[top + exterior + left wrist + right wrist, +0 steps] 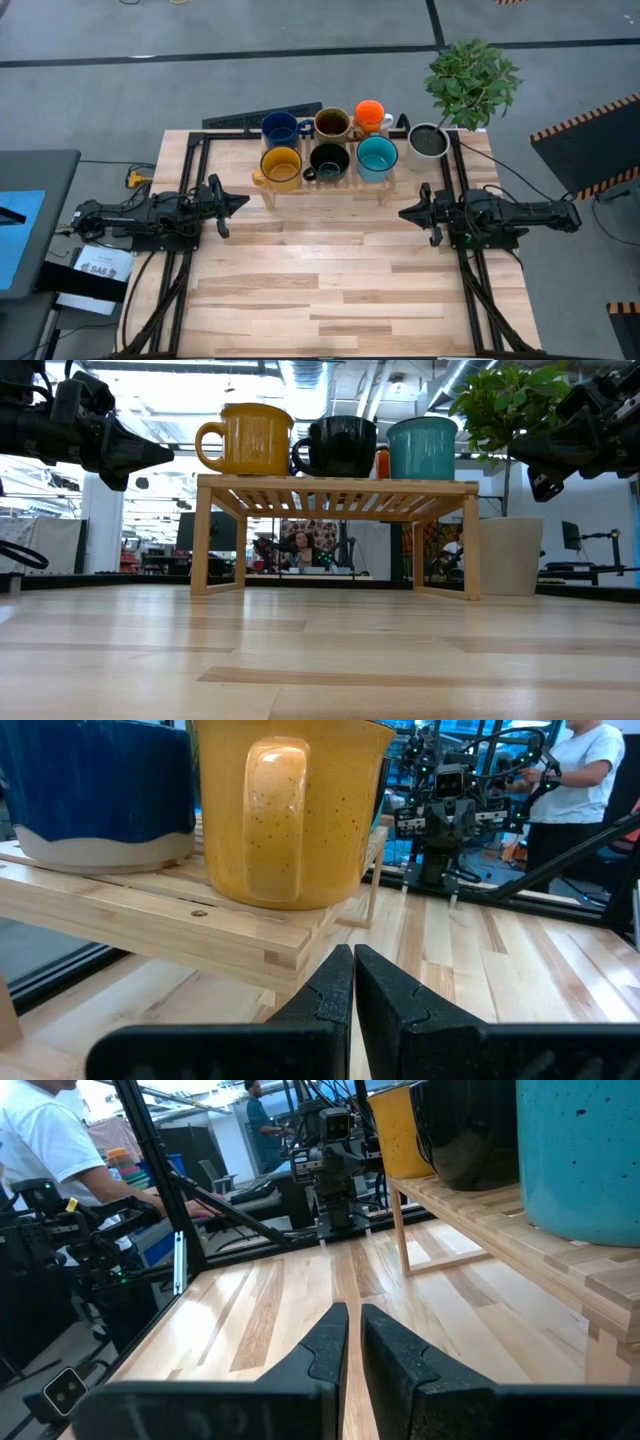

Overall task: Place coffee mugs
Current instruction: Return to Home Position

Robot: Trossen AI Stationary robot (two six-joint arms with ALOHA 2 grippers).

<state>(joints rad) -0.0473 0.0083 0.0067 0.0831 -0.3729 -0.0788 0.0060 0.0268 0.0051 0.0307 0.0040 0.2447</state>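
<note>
High view shows all six mugs (329, 160) on the shelf (335, 486), with the left gripper (244, 203) clenched and right gripper (403, 212) slightly open, both empty at the sides, so the job looks finished.

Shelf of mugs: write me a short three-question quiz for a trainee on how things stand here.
1. Multiple choice: in the row nearer the arms, which mug stands between the yellow mug and the teal mug? A orange, B black, C brown.
2. True or false: the left jaws are shut and the right jaws slightly open, both empty and apart from the wooden shelf.
3. Fill in: the shelf carries ___ mugs in all.
Key: 1 B, the black mug; 2 true; 3 six.
</note>
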